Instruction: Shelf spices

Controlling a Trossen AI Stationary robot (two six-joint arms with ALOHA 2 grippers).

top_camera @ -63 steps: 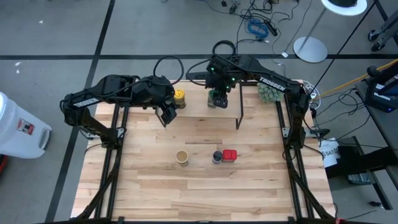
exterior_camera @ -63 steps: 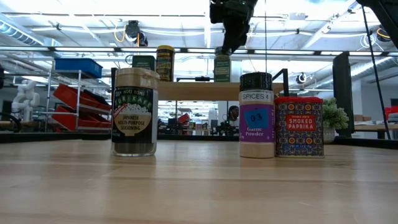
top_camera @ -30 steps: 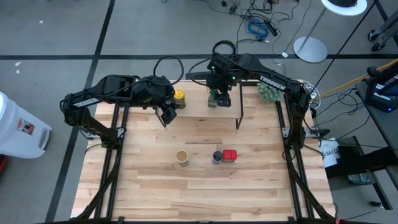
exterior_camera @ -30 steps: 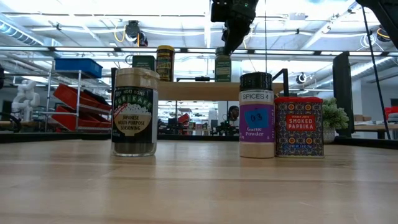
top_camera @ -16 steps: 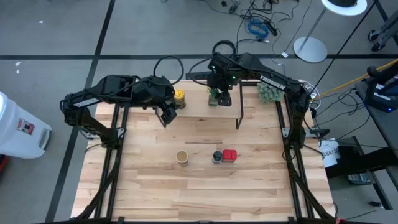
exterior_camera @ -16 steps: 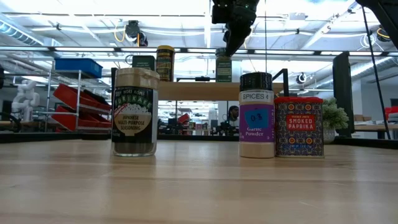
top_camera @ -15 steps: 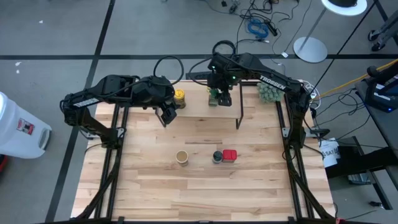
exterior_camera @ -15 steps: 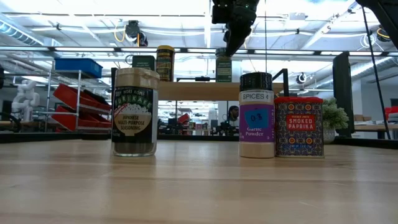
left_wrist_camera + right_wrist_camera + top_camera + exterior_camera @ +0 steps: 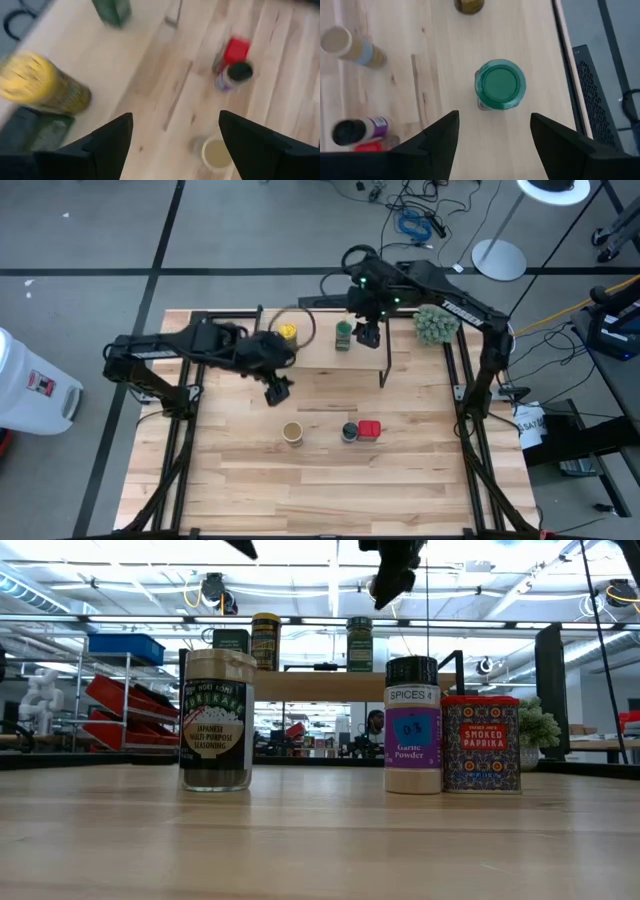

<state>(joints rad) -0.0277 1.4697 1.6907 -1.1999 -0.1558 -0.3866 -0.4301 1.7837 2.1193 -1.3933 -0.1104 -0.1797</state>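
Note:
The shelf (image 9: 316,350) stands at the table's far side and bears a dark tin (image 9: 230,640), a yellow-lidded jar (image 9: 288,332) and a green-lidded jar (image 9: 344,335), all upright on their bases. On the table nearer the front stand a tan-lidded jar (image 9: 292,432), a dark-lidded jar with a purple label (image 9: 349,432) and a red square tin (image 9: 369,429). My right gripper (image 9: 495,145) hangs open above and just right of the green-lidded jar (image 9: 500,84). My left gripper (image 9: 277,390) is open, in the air between the shelf and the tan-lidded jar (image 9: 215,152).
A fuzzy green plant ball (image 9: 431,327) sits at the table's far right corner, beside the shelf's right legs (image 9: 383,370). Bare wood lies near the table's front edge (image 9: 330,500).
My right gripper has risen off the green-lidded jar and drawn toward the table's right, and the jar stays upright on the shelf. My left gripper has reached out from the shelf's front, down and toward the table's near edge, closer to the tan-lidded jar.

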